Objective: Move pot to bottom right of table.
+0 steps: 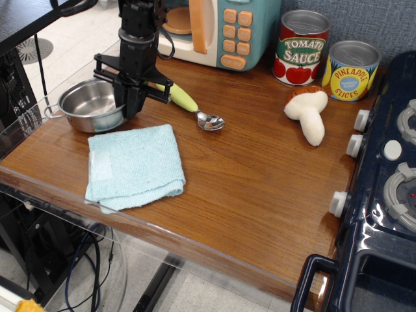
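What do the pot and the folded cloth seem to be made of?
The pot: likely stainless steel, polished, judging by its bright mirror-like reflections. The cloth: looks like soft terry or microfibre in pale blue, with a fuzzy, matte weave and no shine.
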`<state>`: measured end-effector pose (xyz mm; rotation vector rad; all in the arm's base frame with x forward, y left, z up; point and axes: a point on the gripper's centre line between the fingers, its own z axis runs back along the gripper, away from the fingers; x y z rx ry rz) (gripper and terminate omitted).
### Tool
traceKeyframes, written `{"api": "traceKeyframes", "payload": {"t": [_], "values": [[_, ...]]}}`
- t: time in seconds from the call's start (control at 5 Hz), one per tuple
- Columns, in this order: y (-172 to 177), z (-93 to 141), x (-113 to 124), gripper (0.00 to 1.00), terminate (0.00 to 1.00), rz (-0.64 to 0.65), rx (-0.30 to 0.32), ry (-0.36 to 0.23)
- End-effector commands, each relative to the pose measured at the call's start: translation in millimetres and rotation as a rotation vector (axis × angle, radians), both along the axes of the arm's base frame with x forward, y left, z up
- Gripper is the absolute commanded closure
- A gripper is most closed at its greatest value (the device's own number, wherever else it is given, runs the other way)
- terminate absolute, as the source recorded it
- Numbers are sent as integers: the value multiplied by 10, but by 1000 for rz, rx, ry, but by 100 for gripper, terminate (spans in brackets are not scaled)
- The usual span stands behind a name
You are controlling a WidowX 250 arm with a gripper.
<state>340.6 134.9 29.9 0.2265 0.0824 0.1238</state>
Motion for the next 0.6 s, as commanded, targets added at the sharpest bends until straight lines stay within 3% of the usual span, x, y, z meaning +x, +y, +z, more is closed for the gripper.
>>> {"api": "traceKeyframes", "payload": {"t": [0.0, 0.4], "values": [[-427, 674, 22, 100, 0, -169, 27, -84], [-1320, 764, -212, 100, 0, -385, 26, -110]]}}
